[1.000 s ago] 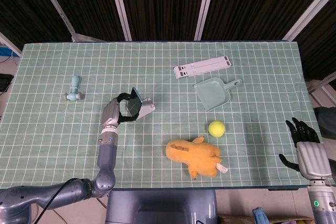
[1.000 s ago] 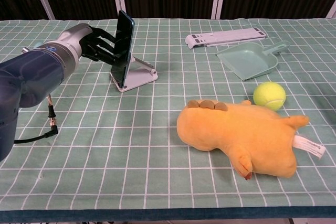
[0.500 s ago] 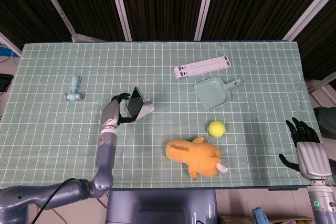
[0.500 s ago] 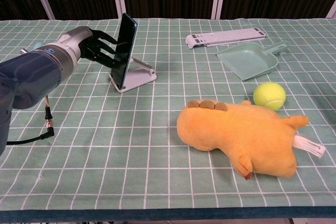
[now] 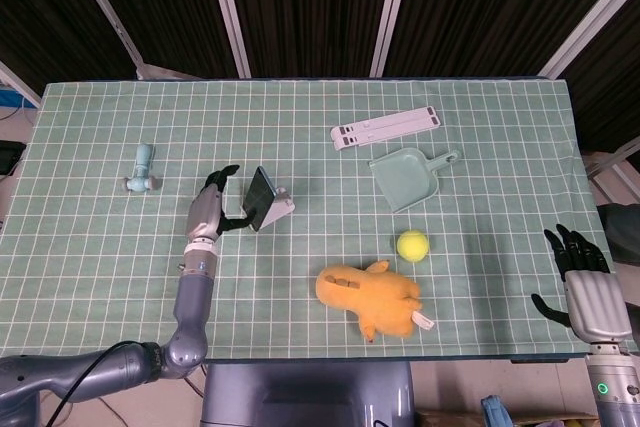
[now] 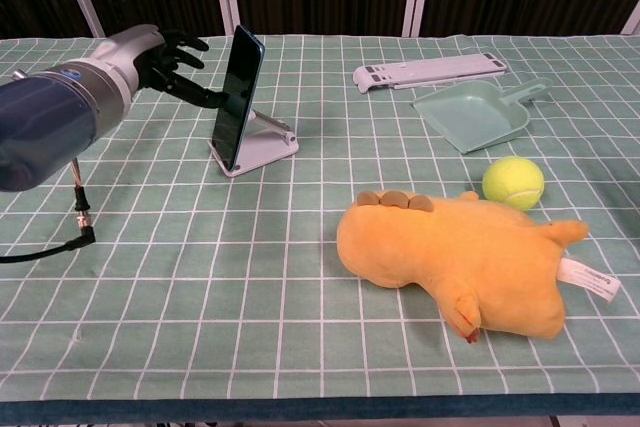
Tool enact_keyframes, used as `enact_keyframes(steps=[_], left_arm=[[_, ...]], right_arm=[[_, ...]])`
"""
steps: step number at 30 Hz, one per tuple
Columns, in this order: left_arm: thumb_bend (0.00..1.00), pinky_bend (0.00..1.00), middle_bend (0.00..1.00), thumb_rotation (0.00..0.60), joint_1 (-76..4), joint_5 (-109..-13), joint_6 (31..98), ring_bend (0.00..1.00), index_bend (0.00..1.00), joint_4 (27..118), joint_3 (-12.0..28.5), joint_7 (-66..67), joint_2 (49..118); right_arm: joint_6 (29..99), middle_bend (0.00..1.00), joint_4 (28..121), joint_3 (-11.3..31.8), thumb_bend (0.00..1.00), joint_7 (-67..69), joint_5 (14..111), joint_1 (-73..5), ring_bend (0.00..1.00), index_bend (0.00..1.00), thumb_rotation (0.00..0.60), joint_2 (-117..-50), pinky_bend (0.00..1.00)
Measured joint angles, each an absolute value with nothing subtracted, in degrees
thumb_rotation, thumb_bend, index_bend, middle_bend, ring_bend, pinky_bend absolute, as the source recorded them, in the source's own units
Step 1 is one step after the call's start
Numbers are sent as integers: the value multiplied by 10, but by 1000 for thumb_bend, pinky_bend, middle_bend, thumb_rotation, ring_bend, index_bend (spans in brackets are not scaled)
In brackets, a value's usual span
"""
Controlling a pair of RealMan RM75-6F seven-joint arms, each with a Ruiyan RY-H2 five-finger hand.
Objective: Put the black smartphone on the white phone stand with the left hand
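The black smartphone (image 5: 261, 197) (image 6: 238, 97) leans upright on the white phone stand (image 5: 281, 210) (image 6: 266, 144), left of the table's middle. My left hand (image 5: 208, 209) (image 6: 160, 55) is just left of the phone with its fingers spread and nothing in it. Its thumb reaches toward the phone's front edge; whether it touches is unclear. My right hand (image 5: 585, 282) hangs off the table's right edge, fingers apart and empty, and shows only in the head view.
A yellow plush toy (image 5: 372, 297) (image 6: 455, 247) lies near the front edge, with a tennis ball (image 5: 412, 245) (image 6: 513, 182) beside it. A teal dustpan (image 5: 408, 178) (image 6: 475, 114) and a flat white folding stand (image 5: 386, 128) (image 6: 430, 71) sit further back. A small pale-blue toy hammer lies at the left.
My left hand has let go of the phone and drawn back to the left, its fingers opening. The phone now leans on the stand by itself. The right hand has not moved.
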State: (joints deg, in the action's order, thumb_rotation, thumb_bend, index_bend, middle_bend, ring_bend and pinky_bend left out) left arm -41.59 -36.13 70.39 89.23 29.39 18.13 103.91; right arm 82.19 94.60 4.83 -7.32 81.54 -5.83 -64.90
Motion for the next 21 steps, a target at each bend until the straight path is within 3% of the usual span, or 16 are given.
enact_keyframes(steps=[4,10,21], left_arm=[[263,76,115,600,-397,-404,710,0,130,922,273,178,1004],[263,71,113,600,-358,-521,719,0,117,949,210,168,924],[181,25,17,600,-219,-749,796,0,29,994,17,161,709]], right_arm=[[823,0,946,48,300,-75,816,-58,0,6,600,-649,126],[825,0,947,48,299,-80,816,-57,0,5,600,-650,126],[829,0,947,48,299,-83,817,-56,0,5,600,-652,126]])
